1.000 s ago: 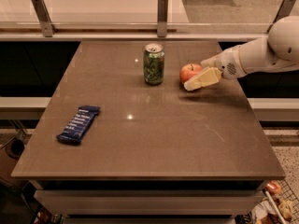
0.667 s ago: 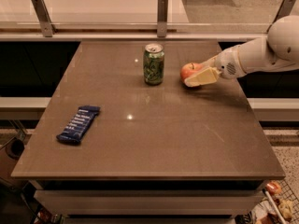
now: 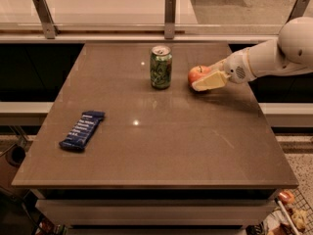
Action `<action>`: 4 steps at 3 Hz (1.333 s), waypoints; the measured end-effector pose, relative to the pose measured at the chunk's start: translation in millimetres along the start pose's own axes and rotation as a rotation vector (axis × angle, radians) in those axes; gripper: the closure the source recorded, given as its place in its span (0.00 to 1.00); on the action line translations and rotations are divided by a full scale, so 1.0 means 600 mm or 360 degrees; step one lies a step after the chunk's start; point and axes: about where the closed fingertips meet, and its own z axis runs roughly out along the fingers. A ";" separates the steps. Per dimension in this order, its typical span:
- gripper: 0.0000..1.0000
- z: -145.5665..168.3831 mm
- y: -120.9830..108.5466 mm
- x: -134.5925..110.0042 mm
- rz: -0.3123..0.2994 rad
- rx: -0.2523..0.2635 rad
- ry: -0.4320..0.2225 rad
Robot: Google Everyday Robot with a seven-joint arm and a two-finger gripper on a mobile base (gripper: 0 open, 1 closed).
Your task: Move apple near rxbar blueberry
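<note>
Gripper (image 3: 201,82) @ 1 apple (image 3: 196,73); 1 rxbar (image 3: 82,130)

— Where is the can (image 3: 161,67)?
— On the table (image 3: 161,151), upper middle of the frame, towards the far edge.
— And the apple (image 3: 196,73)?
— Just right of the can, with a small gap between them.
— The gripper (image 3: 201,81)?
— Against the apple's right and near side. Its arm (image 3: 274,55) reaches in from the upper right of the frame.
— And the snack bar (image 3: 82,130)?
— Lower left of the frame, flat on the table near its left edge, well apart from the can and apple.
</note>
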 end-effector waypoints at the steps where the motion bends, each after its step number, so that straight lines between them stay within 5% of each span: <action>1: 1.00 0.004 0.002 0.000 0.0000 -0.0007 0.0001; 2: 1.00 0.004 0.002 0.000 0.0000 -0.0007 0.0001; 4: 1.00 -0.010 0.073 -0.038 -0.0151 -0.0016 0.0003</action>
